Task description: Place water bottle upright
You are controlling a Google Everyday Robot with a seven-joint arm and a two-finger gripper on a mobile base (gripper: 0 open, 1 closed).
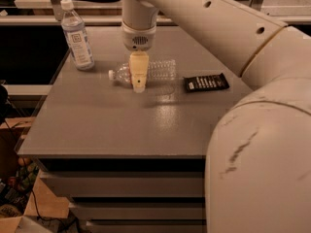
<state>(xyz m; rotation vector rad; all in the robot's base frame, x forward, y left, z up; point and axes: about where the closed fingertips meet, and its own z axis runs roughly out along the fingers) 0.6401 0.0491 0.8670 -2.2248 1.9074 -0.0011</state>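
On the grey surface [121, 125] the water bottle [163, 69] lies on its side, with a taller labelled bottle [77, 38] upright beyond its cap end, a dark packet [206, 83] near its base, and the pincer [139, 84] over its middle.

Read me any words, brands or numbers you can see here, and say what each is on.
On the tall upright bottle: a pale label with a dark square mark, print too blurred to read.
On the black packet: white lettering, too small to read.
On the water bottle, lying under the hand: nothing readable.
No text can be quoted.
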